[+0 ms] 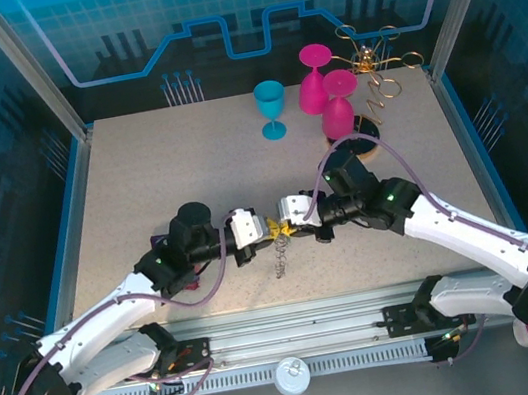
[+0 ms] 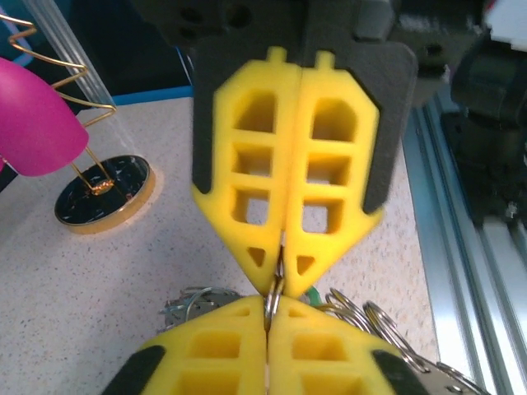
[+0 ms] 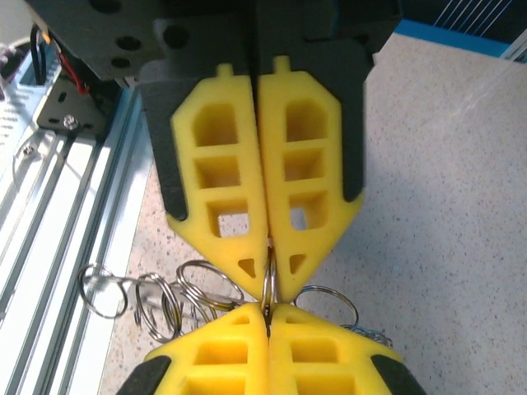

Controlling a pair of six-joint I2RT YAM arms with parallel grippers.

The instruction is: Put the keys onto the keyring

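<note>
Your two hands meet tip to tip just below the middle of the overhead frame, above the speckled counter (image 1: 159,174). Your left hand (image 2: 268,306), at the bottom of its own wrist view, has its yellow fingers (image 2: 216,346) pressed flat together with no gap between them. Your right hand (image 3: 267,311), at the bottom of its wrist view, is closed just as tightly. A thin silvery loop (image 2: 275,290) runs edge-on between the facing tips, and each hand pinches it from its own side. That loop belongs to the keyring (image 1: 279,254), which in the overhead view is a short string of wire rings trailing from the tips toward the bottom of the frame. You cannot tell whether it hangs free or touches the counter. In the right wrist view more of its wire rings fan out at the lower left, with one at the lower right. A green sliver (image 2: 311,294) peeks out just right of the tips in the left wrist view, too hidden to name as a key. Well apart, at the upper right of the overhead frame, stand a blue goblet (image 1: 271,107), two pink goblets (image 1: 315,75) and a gold wire stand (image 1: 374,65) on its dark round base (image 2: 103,193).
</note>
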